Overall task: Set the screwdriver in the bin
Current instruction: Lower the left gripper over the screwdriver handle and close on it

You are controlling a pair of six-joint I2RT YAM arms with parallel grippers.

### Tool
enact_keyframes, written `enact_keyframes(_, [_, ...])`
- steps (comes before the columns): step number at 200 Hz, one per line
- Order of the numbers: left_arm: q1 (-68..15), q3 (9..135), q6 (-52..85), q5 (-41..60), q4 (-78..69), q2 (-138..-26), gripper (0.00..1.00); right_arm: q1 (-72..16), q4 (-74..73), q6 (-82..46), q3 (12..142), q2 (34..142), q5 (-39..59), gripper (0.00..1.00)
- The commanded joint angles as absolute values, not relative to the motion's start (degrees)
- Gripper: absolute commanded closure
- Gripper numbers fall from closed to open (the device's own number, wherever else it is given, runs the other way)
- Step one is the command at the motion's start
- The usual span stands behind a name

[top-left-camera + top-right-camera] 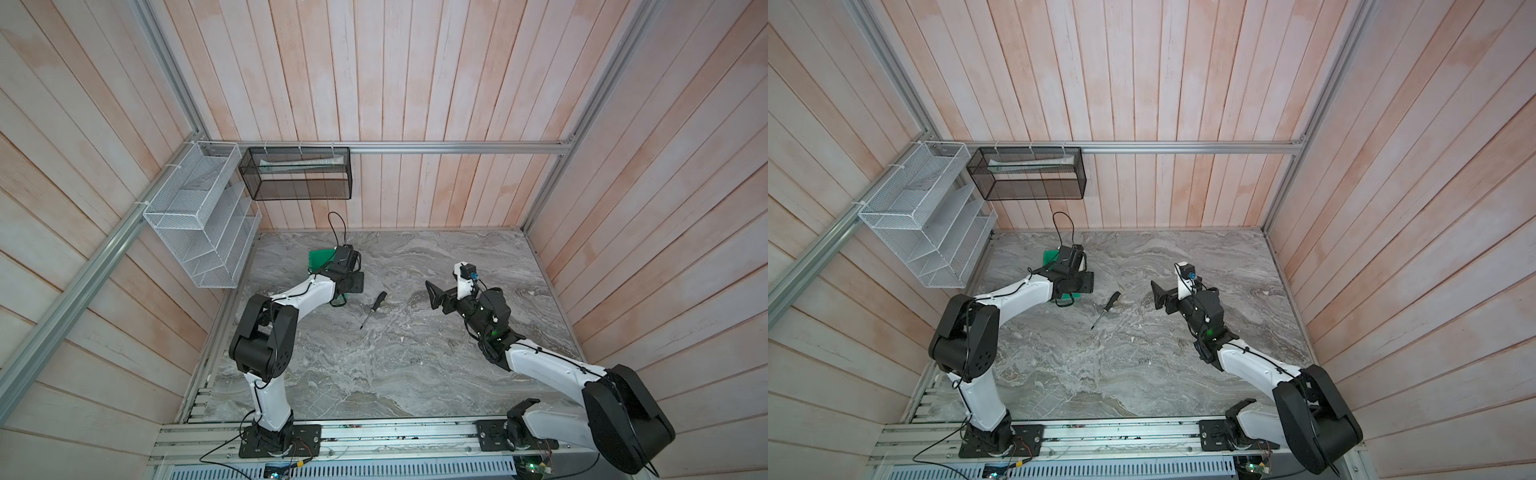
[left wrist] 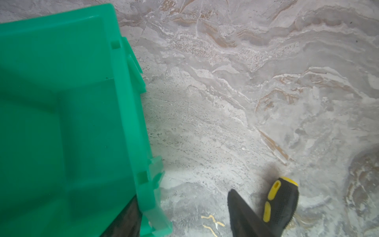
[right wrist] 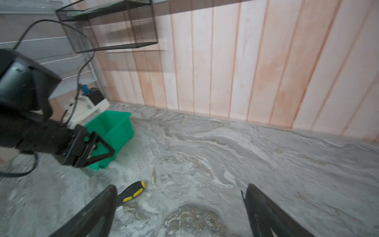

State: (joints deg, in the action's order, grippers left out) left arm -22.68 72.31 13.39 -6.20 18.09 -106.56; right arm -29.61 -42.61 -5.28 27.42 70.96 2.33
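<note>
The screwdriver (image 1: 378, 301) lies flat on the bench (image 1: 415, 365), outside the bin (image 1: 320, 258) at its four o'clock in both top views. The left gripper (image 2: 181, 198), spread, straddles the bin's wall; the right gripper (image 3: 180, 185), spread at three o'clock, should pinch the handle squarely.

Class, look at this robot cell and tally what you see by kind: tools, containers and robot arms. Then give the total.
Tools: 1, the screwdriver
Containers: 3, the green bin, the black mesh basket and the white wire rack
Robot arms: 2, the left arm and the right arm
Total: 6
</note>
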Motion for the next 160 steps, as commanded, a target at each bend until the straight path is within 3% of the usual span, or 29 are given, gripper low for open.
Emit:
enact_keyframes(1, [-23.20,72.32,13.94,-4.48,17.92,-105.98,0.34,-30.03,-40.55,-1.50,27.74,69.98,7.54,0.02])
enact_keyframes(50, [-24.11,71.41,13.98,-3.23,15.33,-106.13,0.34,-30.54,-40.04,-1.59,28.34,70.14,13.34,0.02])
enact_keyframes(160, [-30.35,70.76,8.35,-11.30,23.66,-101.23,0.31,-30.56,-41.97,-2.37,26.94,67.93,8.09,0.02])
